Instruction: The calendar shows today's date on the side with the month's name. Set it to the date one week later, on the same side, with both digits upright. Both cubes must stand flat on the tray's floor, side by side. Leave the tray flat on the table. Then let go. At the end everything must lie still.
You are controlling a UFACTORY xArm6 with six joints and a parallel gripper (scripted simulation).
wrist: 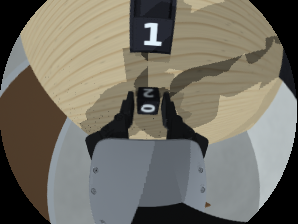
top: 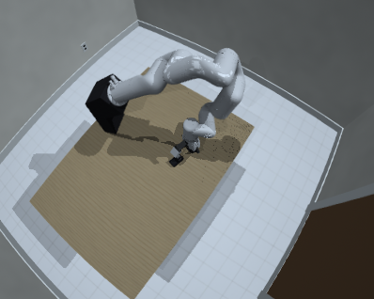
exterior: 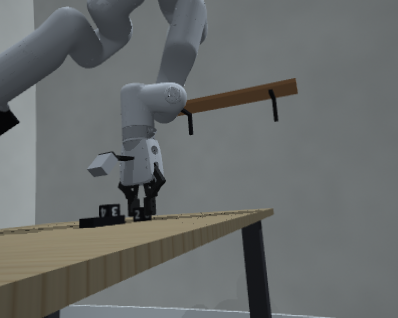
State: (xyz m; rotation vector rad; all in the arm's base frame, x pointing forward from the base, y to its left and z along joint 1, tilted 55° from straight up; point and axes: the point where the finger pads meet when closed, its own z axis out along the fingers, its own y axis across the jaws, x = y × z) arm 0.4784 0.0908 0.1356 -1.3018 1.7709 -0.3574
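Observation:
A black tray lies on the wooden table and holds one black cube (wrist: 152, 34) with a white 1 on top. The tray also shows in the exterior view (exterior: 102, 220), where its cube (exterior: 110, 210) faces me with other digits. A second black cube (wrist: 148, 100) stands on the table outside the tray, close beside it, and shows a 2 on its side in the exterior view (exterior: 140, 215). My gripper (wrist: 148, 98) is lowered over this loose cube with one finger on each side. The fingers stand partly open and straddle the cube without clamping it (exterior: 141, 207).
The arm's black base (top: 105, 105) stands at the table's left edge. The table's edge (exterior: 247, 216) lies to the right of the cube. A wooden shelf (exterior: 242, 95) hangs on the wall behind.

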